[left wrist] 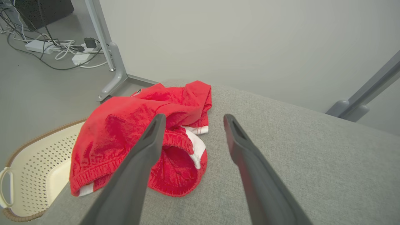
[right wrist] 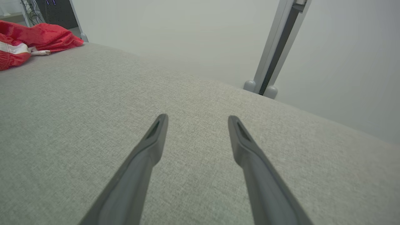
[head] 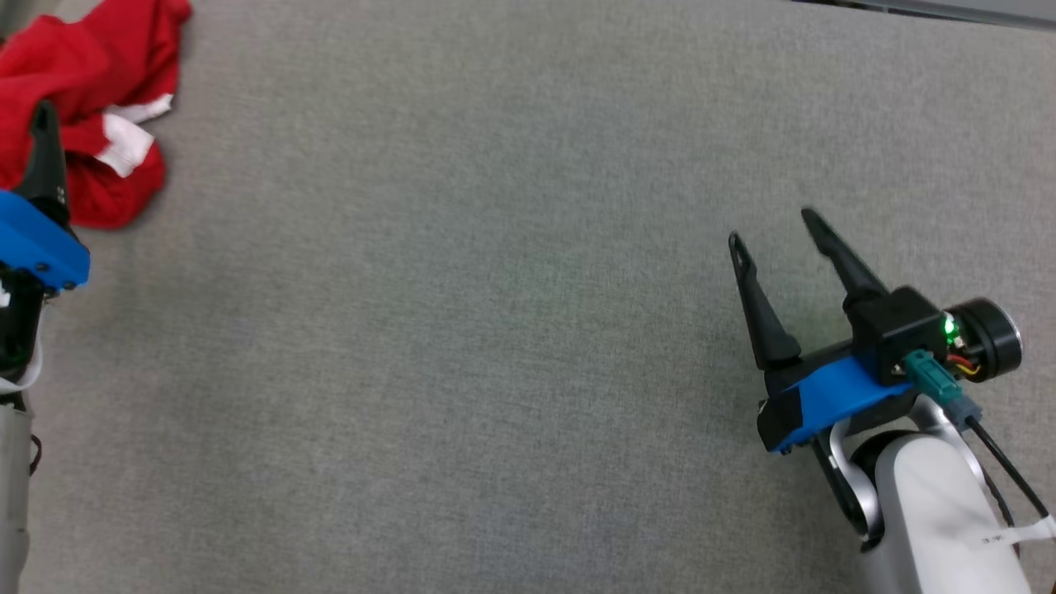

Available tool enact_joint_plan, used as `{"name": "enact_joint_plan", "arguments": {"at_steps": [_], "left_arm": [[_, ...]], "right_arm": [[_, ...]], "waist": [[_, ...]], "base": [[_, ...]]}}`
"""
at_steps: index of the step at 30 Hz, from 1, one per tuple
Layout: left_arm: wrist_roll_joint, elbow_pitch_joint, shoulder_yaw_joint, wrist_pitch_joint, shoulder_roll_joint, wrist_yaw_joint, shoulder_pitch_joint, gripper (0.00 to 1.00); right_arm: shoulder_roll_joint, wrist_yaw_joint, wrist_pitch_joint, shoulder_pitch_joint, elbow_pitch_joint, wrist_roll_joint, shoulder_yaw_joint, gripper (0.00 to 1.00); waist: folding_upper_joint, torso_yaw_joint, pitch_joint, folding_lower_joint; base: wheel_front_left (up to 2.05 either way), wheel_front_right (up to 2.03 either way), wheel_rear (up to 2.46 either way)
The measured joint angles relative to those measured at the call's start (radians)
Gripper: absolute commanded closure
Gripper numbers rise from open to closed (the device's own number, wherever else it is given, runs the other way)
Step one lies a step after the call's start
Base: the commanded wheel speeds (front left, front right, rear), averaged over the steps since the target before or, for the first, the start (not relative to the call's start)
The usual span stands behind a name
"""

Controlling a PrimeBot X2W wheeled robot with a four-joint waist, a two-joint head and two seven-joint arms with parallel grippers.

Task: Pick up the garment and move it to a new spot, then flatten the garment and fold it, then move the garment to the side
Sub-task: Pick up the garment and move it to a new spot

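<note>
The garment (head: pixel 91 99) is a crumpled red piece with white trim, lying at the far left corner of the grey table (head: pixel 495 330). In the left wrist view the garment (left wrist: pixel 125 137) spreads under and beyond my left gripper (left wrist: pixel 192 120), whose jaws stand open above it with nothing between them. One dark left finger (head: pixel 45 157) shows at the head view's left edge over the red cloth. My right gripper (head: pixel 771 227) hovers open and empty over bare table at the right, far from the garment (right wrist: pixel 28 40).
A cream perforated basket (left wrist: pixel 34 168) sits below the table's left edge. Cables and a power strip (left wrist: pixel 40 47) lie on the floor beyond, beside a grey table leg (left wrist: pixel 112 65). Another grey post (right wrist: pixel 275 50) stands past the table's far edge.
</note>
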Motion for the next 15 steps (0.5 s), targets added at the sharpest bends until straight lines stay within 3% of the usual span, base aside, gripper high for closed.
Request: {"name": "enact_joint_plan", "arguments": {"at_steps": [6, 14, 15], "left_arm": [[-0.017, 0.129, -0.021, 0.049, -0.018, -0.015, -0.047, 0.00], [-0.024, 0.253, -0.015, -0.016, -0.031, -0.020, -0.120, 0.00], [-0.020, 0.263, -0.016, -0.032, -0.033, -0.021, -0.130, 0.12]], "right_arm": [[0.000, 0.000, 0.017, -0.033, -0.044, -0.020, 0.004, 0.00], [0.000, 0.000, 0.020, -0.043, -0.068, -0.024, -0.007, 0.00], [0.000, 0.000, 0.020, -0.043, -0.069, -0.024, -0.011, 0.00]], "waist": [[0.0000, -0.030, 0.082, 0.0000], [0.0000, -0.058, 0.142, -0.0001], [0.0000, -0.060, 0.144, -0.0001]], "base": [[0.00, 0.00, 0.00], [0.00, 0.00, 0.00], [0.00, 0.00, 0.00]]}}
